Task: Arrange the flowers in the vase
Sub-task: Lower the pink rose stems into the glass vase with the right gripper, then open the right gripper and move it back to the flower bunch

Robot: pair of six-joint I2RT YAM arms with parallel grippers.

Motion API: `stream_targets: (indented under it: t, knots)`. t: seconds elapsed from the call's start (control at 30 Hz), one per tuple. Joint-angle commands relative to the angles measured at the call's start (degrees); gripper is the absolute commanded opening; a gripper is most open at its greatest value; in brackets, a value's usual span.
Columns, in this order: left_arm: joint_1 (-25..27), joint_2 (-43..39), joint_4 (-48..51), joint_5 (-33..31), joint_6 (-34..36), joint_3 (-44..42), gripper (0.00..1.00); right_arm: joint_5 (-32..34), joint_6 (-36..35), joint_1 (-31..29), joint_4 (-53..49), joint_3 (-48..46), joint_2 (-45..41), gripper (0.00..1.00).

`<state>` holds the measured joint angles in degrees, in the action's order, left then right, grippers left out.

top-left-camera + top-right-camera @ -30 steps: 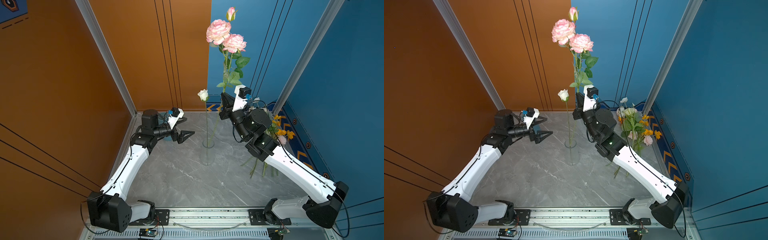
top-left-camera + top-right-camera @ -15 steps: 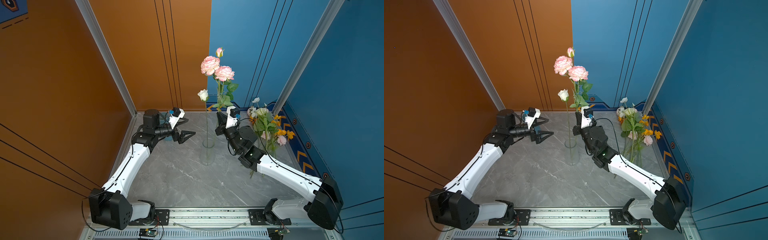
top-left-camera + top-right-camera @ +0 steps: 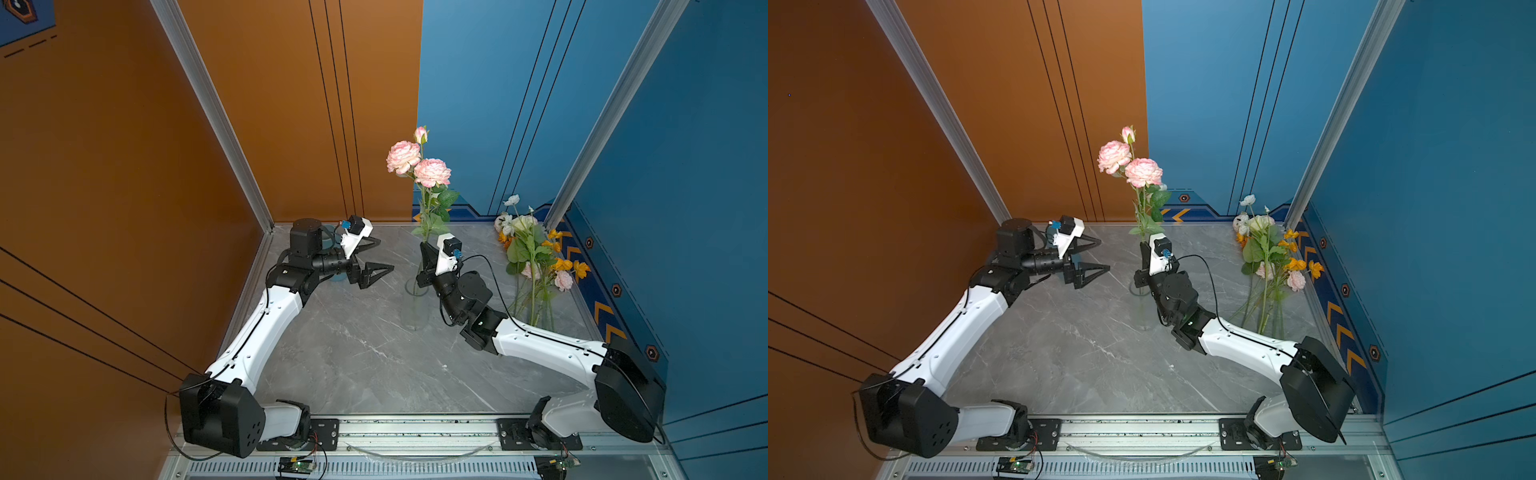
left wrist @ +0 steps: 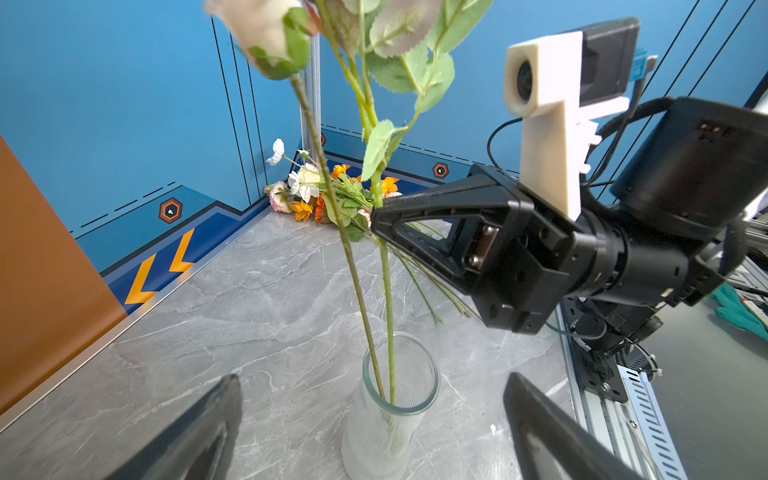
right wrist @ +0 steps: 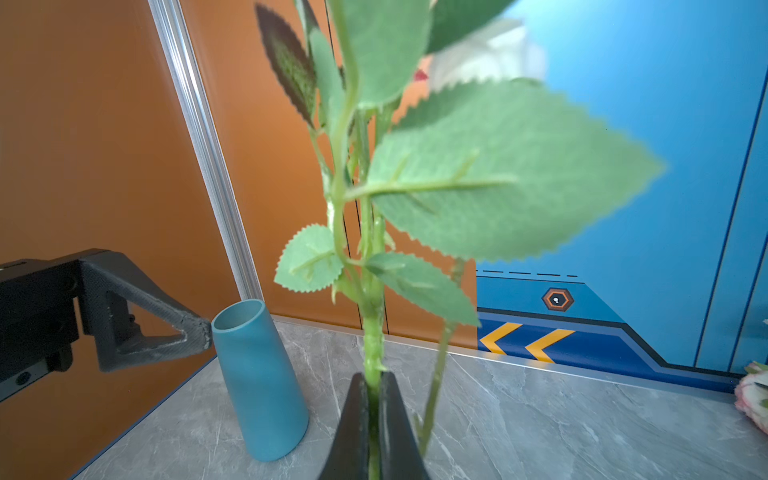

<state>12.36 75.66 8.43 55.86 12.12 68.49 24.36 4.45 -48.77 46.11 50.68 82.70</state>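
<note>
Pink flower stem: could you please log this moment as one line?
right gripper: shut on pink ruffled flower stem | stem: in clear glass vase | left gripper: open

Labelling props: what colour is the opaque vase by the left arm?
The opaque vase is plain teal blue, clearest in the right wrist view.
</note>
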Motion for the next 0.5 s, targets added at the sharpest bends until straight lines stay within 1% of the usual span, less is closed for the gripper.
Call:
stream_targets:
  t: [0.0,0.13,0.37,0.43,0.47]
  knots:
    - [0.36,0.27,0.01,1.89,-0.67,1.68,0.98,2.76,-0.49,-0.91,5.75,-1.14,1.38,0.0]
    - [0.38,0.37,0.01,1.88,-0.61,1.69,0.98,3.68,-0.45,-1.48,7.33,-1.8,2.59,0.0]
    - [0.36,0.37,0.01,1.84,-0.65,1.65,0.98,2.33,-0.33,-1.67,4.82,-1.65,2.3,0.01]
    - [0.34,0.4,0.01,1.86,-0.61,1.66,0.98,1.92,-0.29,-1.68,3.64,-1.46,1.99,0.11]
    - [0.38,0.39,0.01,1.88,-0.62,1.68,0.98,1.76,-0.19,-1.69,3.31,-1.41,1.82,0.19]
